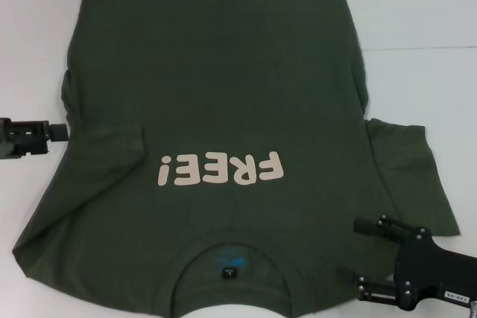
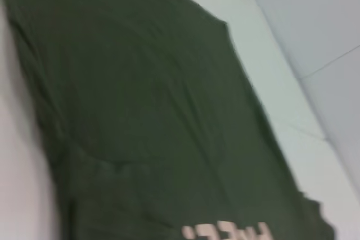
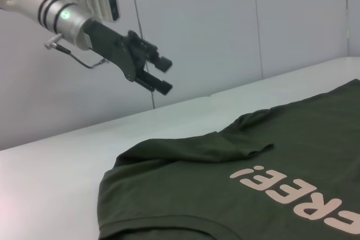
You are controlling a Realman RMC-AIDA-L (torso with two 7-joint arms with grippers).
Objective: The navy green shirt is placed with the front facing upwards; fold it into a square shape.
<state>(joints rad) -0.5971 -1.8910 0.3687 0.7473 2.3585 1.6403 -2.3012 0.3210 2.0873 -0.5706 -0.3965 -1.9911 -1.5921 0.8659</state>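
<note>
The navy green shirt lies flat on the white table, front up, with the cream "FREE!" print and the collar with its dark label nearest me. The sleeve on my left is folded in over the body. The other sleeve lies spread out. My left gripper is at the shirt's left edge; in the right wrist view it hangs above the table, open and empty. My right gripper is open over the shirt's near right shoulder. The shirt fills much of the left wrist view.
The white table lies bare around the shirt. A seam line runs across it at the far right. A pale wall stands behind the table in the right wrist view.
</note>
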